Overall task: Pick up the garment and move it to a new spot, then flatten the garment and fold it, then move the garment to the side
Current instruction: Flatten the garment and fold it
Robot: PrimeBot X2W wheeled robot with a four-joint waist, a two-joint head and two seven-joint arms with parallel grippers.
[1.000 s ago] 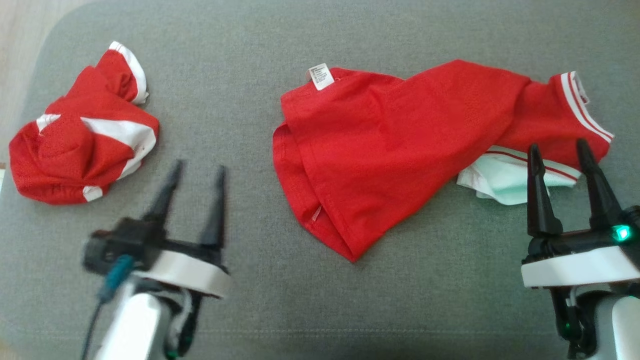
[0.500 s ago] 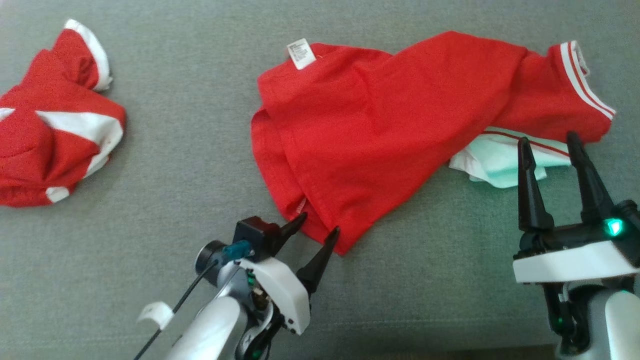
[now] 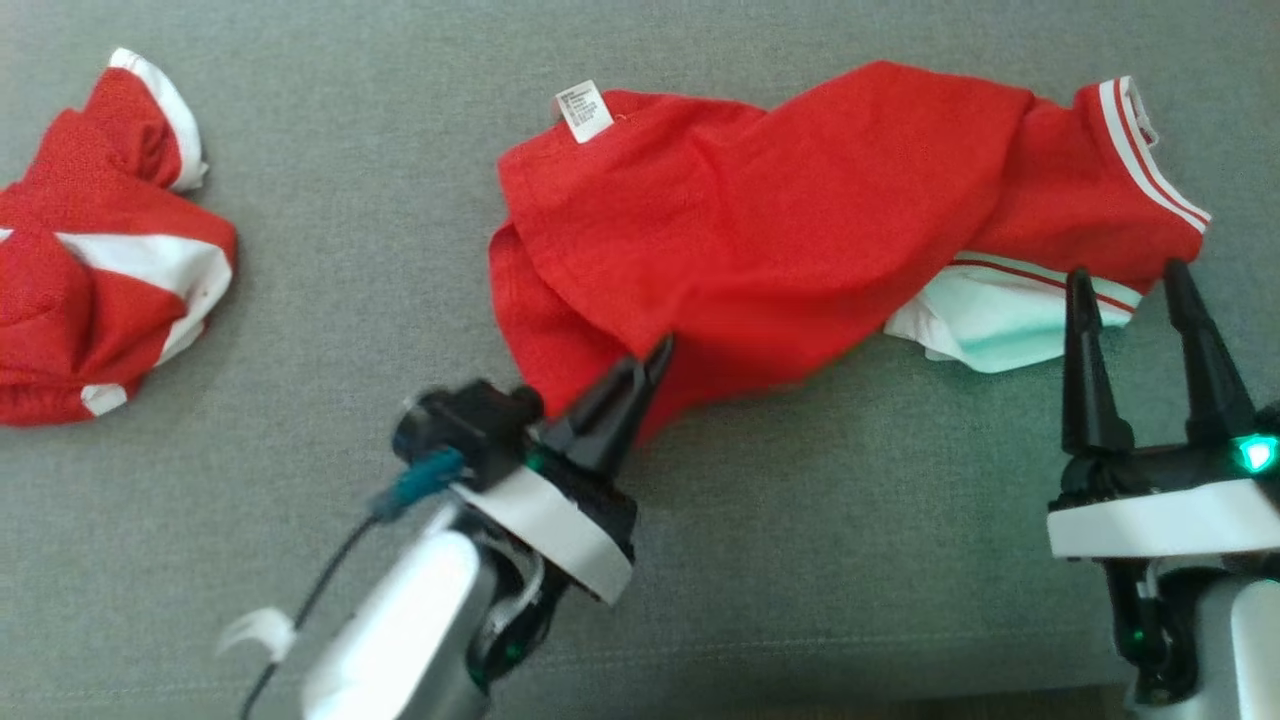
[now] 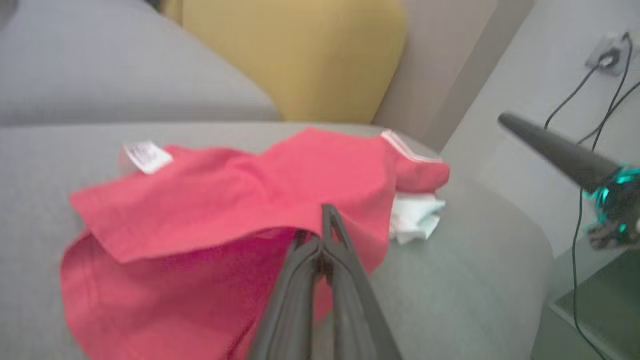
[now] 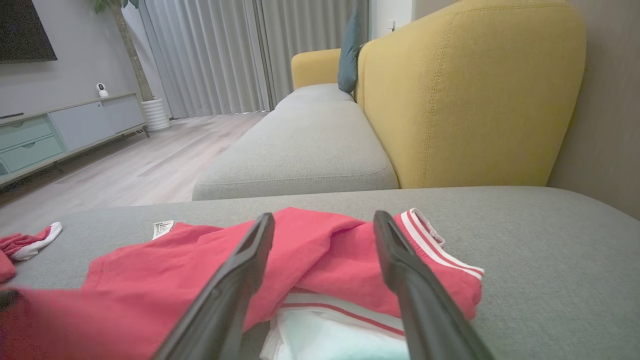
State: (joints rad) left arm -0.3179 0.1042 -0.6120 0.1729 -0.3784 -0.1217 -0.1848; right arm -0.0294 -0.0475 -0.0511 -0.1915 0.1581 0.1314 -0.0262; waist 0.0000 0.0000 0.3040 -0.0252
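where the task's thing lies: a red mesh-knit garment [image 3: 800, 220] is spread loosely mid-way along a grey woven sofa seat [image 3: 850, 580], with a white care label [image 3: 583, 110] at its far left corner and a white-striped band [image 3: 1150, 150] at its right end.
left fingers: the left gripper [image 3: 655, 355] is closed tight with its tips on the garment's near left corner. cloth bunches toward them, and in the left wrist view the edge there is raised off the seat, so it reads as a pinch on the hem.
right fingers: the right gripper [image 3: 1127, 272] is spread wide and holds nothing, its tips at the near edge of the striped end.
key relation: the garment's long axis runs across the robot's front, left to right. the left arm has one end, and the other end lies straight ahead of the right fingers, the nearer arm for it.
judgement: a level carry likely calls for the right arm to reach forward and close on the striped end.
risk: a pale mint-white cloth [image 3: 990, 335] pokes out under that end. i cannot tell whether it is part of the garment, and it could get caught.
other cloth: a crumpled red-and-white garment [image 3: 100, 280] lies far left, well apart.
surface: soft and textured, probably yielding under pressing tips.
room: a mustard-yellow upholstered backrest [image 5: 475, 90], grey curtains [image 5: 225, 55], a pale wood floor [image 5: 125, 170].
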